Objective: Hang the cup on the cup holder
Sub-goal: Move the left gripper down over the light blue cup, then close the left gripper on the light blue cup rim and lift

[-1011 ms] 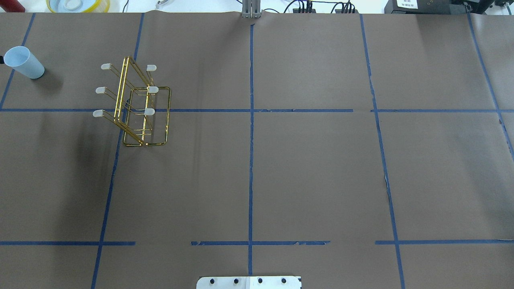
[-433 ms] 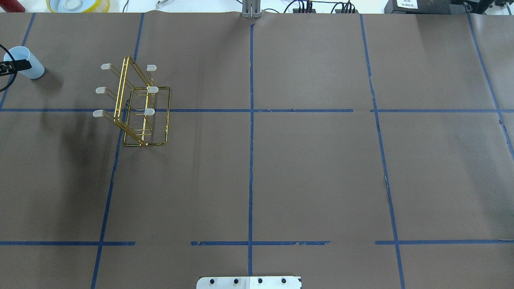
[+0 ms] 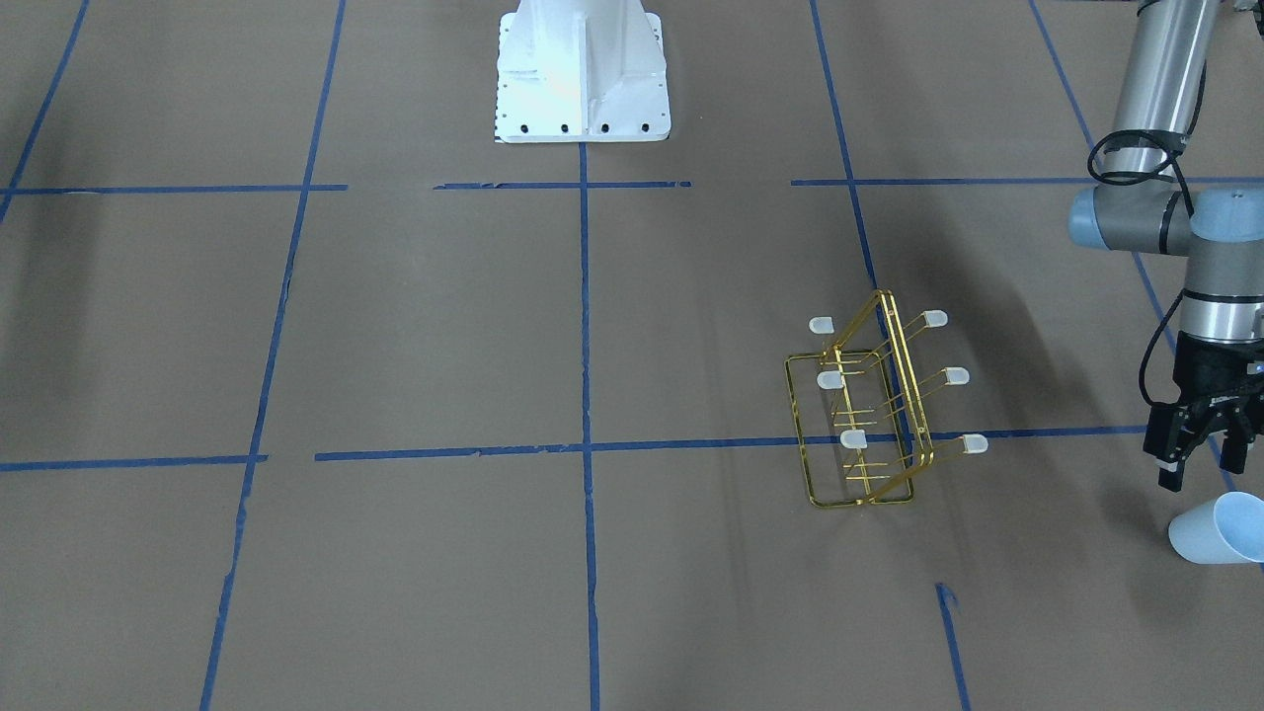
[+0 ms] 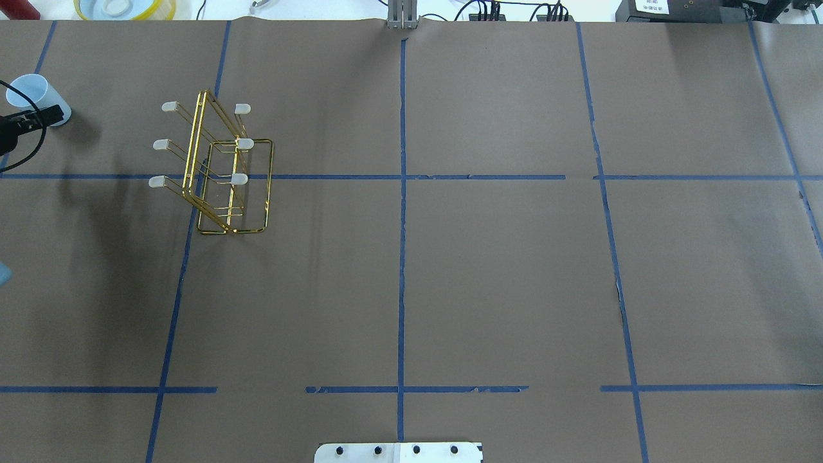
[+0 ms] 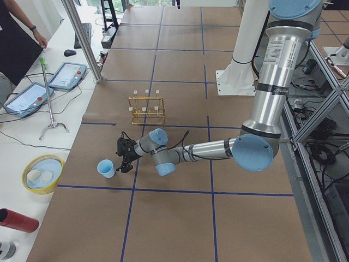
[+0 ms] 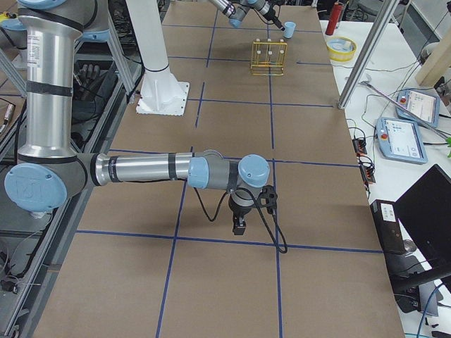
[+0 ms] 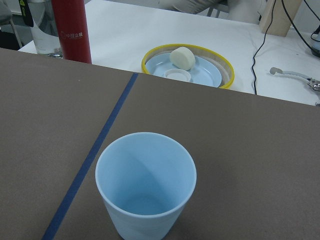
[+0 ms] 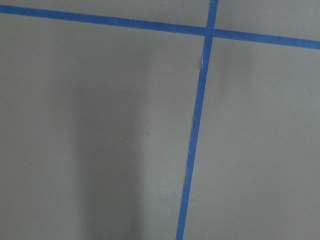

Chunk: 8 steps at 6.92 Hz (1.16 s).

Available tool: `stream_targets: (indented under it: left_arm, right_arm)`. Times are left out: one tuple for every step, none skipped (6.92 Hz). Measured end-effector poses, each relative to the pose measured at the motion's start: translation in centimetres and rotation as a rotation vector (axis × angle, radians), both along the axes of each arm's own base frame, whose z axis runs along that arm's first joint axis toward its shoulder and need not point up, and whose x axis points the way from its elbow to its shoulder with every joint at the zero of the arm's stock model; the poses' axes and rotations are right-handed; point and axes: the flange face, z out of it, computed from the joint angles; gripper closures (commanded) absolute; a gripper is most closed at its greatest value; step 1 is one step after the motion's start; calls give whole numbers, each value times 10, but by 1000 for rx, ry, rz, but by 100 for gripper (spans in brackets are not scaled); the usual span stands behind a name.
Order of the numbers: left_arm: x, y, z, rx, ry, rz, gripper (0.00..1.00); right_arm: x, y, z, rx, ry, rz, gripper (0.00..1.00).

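The cup [image 4: 29, 90] is a pale blue tumbler standing upright near the table's far left edge. It also shows in the front view [image 3: 1215, 528] and fills the left wrist view [image 7: 146, 190]. The cup holder [image 4: 218, 161], a gold wire rack with white-capped prongs, stands to its right, also seen from the front [image 3: 879, 415]. My left gripper [image 3: 1200, 474] is open and empty, hovering just beside and above the cup; in the overhead view it [image 4: 45, 117] overlaps the cup's base. My right gripper [image 6: 239, 225] shows mainly in the right side view, low over bare table; I cannot tell its state.
A yellow-rimmed bowl [image 7: 187, 67] and a red bottle [image 7: 72, 30] sit on the white bench beyond the table's edge, close behind the cup. The robot's white base [image 3: 583, 69] is at the middle. Blue tape lines grid the brown table.
My left gripper has come in from the overhead view's left edge and moved right, toward the cup's base. The cup and the rack have not moved.
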Motion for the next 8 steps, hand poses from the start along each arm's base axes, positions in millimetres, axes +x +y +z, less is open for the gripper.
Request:
stream_targets:
  left_arm:
    - [10, -4, 4, 4, -19, -16, 0]
    - [22, -10, 10, 1, -41, -30, 0]
    - [29, -14, 17, -6, -60, -39, 0]
    - [33, -13, 25, -18, -74, -39, 0]
    - [34, -11, 35, -31, -86, -37, 0]
    - [34, -9, 43, -42, -99, -36, 0]
    - [34, -9, 50, -51, -111, -39, 0]
    - [34, -9, 54, -57, -118, -42, 0]
  right_arm:
    - [0, 0, 0, 0, 0, 0, 0]
    - [0, 0, 0, 0, 0, 0, 0]
    - [0, 0, 0, 0, 0, 0, 0]
    - [0, 0, 0, 0, 0, 0, 0]
    - [0, 0, 0, 0, 0, 0, 0]
    - [0, 0, 0, 0, 0, 0, 0]
    - [0, 0, 0, 0, 0, 0, 0]
    - [0, 0, 0, 0, 0, 0, 0]
